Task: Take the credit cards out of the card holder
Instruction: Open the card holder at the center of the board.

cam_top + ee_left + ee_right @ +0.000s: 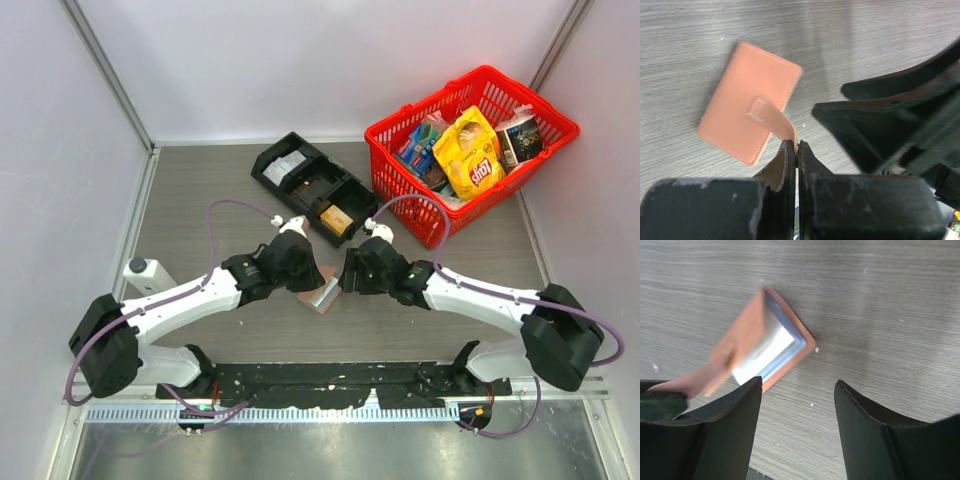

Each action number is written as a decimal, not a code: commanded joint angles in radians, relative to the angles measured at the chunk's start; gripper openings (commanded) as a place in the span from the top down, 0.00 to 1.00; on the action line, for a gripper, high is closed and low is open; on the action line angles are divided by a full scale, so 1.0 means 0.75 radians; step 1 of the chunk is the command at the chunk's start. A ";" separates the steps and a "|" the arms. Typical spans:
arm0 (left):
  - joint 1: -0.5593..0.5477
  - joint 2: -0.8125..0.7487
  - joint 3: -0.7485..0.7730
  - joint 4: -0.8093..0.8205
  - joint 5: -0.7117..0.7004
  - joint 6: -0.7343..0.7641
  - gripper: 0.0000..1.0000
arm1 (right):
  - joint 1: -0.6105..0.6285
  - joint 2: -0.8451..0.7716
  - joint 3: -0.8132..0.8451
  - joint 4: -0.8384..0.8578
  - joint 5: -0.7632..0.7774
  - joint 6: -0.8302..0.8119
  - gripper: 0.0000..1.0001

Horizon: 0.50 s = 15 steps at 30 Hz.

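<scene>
The salmon-pink card holder (pixel 322 290) is held up over the grey table by my left gripper, between my two grippers. In the left wrist view its outer face (pixel 747 100) shows, with its small tab (pixel 775 119) pinched between my shut left gripper (pixel 797 146) jaws. In the right wrist view the holder (pixel 771 337) is partly opened, showing pale blue inner edges and a white card (pixel 765 354) inside. My right gripper (pixel 797 385) is open and empty, just right of the holder, its left finger next to the holder's near edge.
A black compartment tray (pixel 312 187) with small items sits behind the grippers. A red basket (pixel 470 150) of snack packets stands at the back right. A white post (pixel 145 272) stands by the left wall.
</scene>
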 commanded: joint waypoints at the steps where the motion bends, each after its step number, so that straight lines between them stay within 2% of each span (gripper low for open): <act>1: 0.014 -0.129 -0.075 0.046 -0.055 -0.020 1.00 | 0.005 -0.106 -0.029 0.107 0.012 0.002 0.37; 4: 0.073 -0.225 -0.157 0.024 -0.088 -0.031 1.00 | 0.005 -0.088 -0.040 0.161 -0.035 -0.004 0.43; 7: 0.151 -0.299 -0.241 -0.007 -0.118 -0.037 1.00 | 0.005 -0.035 -0.027 0.198 -0.088 0.008 0.45; 15: 0.404 -0.236 -0.380 -0.024 -0.061 0.037 1.00 | 0.005 0.074 -0.040 0.345 -0.248 0.035 0.46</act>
